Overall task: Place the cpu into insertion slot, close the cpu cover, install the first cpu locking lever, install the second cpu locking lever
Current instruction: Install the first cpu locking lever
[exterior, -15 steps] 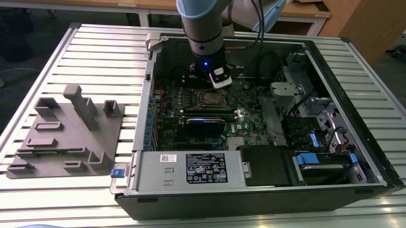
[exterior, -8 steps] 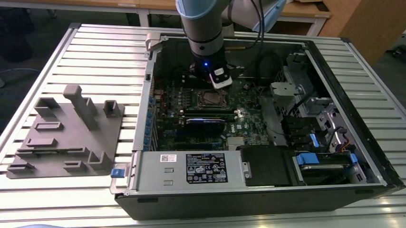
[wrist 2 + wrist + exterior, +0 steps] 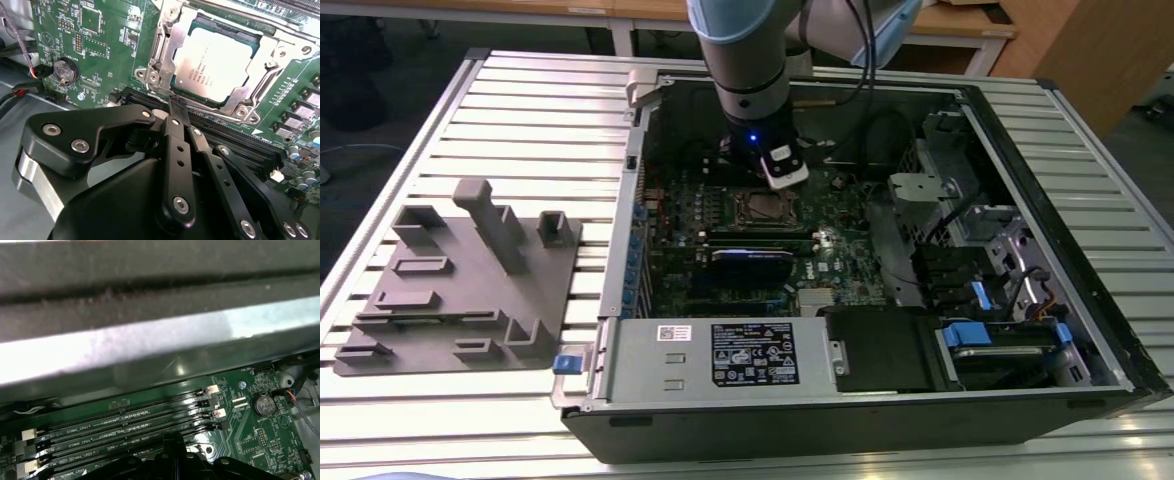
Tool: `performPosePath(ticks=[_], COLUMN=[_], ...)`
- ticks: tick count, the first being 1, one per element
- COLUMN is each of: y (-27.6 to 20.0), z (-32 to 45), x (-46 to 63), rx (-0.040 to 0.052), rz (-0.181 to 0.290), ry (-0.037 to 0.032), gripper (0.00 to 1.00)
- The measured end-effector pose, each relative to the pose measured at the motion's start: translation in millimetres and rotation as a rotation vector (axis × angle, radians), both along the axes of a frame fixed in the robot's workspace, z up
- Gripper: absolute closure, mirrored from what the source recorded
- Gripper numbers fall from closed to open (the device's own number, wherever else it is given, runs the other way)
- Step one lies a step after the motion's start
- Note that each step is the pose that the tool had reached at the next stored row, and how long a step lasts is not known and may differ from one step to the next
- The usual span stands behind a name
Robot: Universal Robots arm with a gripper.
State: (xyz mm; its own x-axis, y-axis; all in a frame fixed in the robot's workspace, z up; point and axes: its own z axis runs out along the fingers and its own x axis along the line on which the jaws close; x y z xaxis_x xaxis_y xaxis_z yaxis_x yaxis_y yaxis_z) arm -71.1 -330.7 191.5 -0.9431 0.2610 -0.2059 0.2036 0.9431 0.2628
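**Containers.** An open computer case (image 3: 854,430) lies on a slatted table (image 3: 534,120). A grey fixture tray (image 3: 454,285) lies beside it, toward the table edge at the exterior view's left. The case holds a green motherboard (image 3: 707,215) on its floor, a grey power-supply box (image 3: 720,355) along one wall, and drive bays (image 3: 974,260) at the exterior view's right.

In the second wrist view the insertion slot (image 3: 225,27) holds the cpu (image 3: 215,62), seated flat. The cpu cover (image 3: 176,47) lies down over it, and its frame borders the silver top on every visible side. I cannot tell whether the levers along the cover's edges are latched.

**Pincer.** My pincer (image 3: 176,107) is closed, fingertips together with nothing between them. Its tip is at the socket edge that faces the memory slots (image 3: 235,142). I cannot tell whether it touches the cover.

**Edges and room.** A coin battery (image 3: 65,70) sits on the board well apart from the socket. In the first wrist view the memory slots run parallel to a case wall, with a narrow strip of board between. The space above the socket is open, and my arm (image 3: 747,60) stands over it through the case's open side.
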Motion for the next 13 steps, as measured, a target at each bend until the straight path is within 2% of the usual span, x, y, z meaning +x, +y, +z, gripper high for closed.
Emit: performPosePath(ticks=[5,10,13], y=[0.0,0.0,0.1], z=[-1.1,-1.2,-1.2], x=[0.0,0.0,0.0], rx=[-0.0006,-0.0011,-0.0113], rz=[0.000,0.000,0.000], ry=[-0.0057,-0.0064,-0.0070], gripper=[0.89,0.89,0.89])
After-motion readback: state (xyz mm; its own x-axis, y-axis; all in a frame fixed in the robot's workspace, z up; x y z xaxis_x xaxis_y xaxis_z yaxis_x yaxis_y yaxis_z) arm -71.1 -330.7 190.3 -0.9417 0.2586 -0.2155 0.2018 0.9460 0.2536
